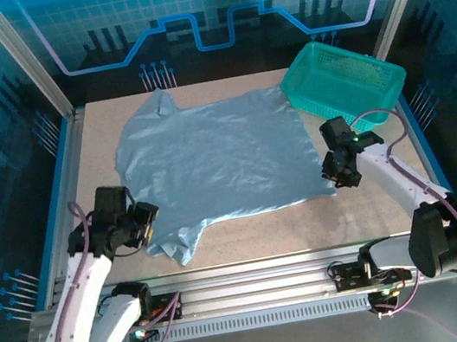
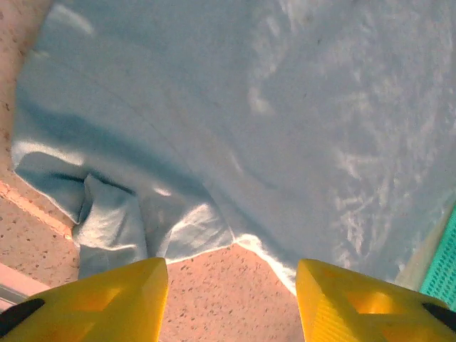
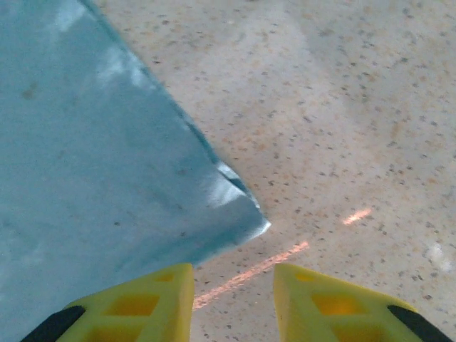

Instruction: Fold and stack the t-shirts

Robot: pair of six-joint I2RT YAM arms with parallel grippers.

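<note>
The shirt lies spread mid-counter, collar toward the left edge. The left gripper, parted and empty, faces the near sleeve. The right gripper, likewise parted and empty, faces the near hem corner.

The t-shirt runs past the left wrist view's top edge.

No legible text, labels, brands, numbers; t-shirt upper face plain.

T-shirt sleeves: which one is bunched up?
The near sleeve, by the left gripper: its fabric is folded over on itself, while the far sleeve lies flatter.
</note>
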